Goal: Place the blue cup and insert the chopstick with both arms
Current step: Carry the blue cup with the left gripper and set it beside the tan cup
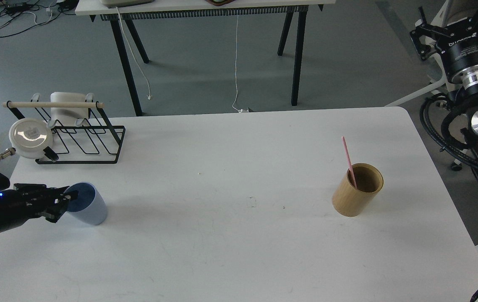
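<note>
Your left gripper (69, 200) reaches in low, fingers clasping the blue cup (90, 204) rim; right gripper's (425, 35) jaws and lettering are unreadable.

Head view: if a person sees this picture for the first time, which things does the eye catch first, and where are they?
The tan wooden holder stands out on the right of the white table, with the pink chopstick leaning inside it. At the left edge, the left gripper sits at the rim of the blue cup. Behind the cup stands a black wire rack with a pale wooden rod on top.
</note>
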{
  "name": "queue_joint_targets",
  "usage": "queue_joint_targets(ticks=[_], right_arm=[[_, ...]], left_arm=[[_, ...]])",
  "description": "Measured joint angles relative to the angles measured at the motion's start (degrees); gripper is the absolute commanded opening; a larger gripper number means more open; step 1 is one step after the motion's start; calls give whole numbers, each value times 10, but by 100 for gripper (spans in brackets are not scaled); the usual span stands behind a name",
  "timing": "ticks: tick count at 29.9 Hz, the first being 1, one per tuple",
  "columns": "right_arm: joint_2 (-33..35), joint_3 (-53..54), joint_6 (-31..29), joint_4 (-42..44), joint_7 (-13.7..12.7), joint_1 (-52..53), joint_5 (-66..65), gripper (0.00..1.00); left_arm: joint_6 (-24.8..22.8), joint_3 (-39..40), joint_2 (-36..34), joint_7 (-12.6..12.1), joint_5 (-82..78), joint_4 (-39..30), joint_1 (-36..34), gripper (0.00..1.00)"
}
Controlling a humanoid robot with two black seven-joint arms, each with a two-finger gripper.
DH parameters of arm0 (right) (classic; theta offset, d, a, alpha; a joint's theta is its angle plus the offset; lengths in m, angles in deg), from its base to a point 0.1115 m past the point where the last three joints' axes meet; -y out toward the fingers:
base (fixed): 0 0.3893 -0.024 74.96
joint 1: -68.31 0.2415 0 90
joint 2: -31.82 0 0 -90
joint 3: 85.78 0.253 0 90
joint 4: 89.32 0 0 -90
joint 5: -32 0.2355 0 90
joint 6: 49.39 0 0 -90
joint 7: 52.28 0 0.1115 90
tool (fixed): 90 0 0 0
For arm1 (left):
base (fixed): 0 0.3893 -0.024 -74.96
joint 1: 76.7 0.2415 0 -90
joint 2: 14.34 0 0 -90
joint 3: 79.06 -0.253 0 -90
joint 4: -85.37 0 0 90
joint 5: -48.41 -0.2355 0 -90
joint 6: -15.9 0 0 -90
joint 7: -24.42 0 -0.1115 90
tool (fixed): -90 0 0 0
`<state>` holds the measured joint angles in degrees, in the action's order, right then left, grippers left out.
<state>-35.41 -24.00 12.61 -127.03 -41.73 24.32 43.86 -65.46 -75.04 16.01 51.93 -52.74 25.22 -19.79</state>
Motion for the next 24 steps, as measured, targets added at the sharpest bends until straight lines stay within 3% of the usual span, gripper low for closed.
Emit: queue_joint_targets(ticks=[11,16,19,24], right_arm=[[2,0,0,0,0,-1,0,99],[8,0,0,-3,0,-1,0,99],[16,0,0,-12,0,-1,0,99],[28,1,0,-17,0,-2,0,99]], left_arm=[[0,4,-5,5,0,-19,-10,3],[-11,5,-24,5,0,-62,-58,4],[-50,5,-36,5,1,-88,-101,4],[-169,5,-29,5,1,-157,-215,4]])
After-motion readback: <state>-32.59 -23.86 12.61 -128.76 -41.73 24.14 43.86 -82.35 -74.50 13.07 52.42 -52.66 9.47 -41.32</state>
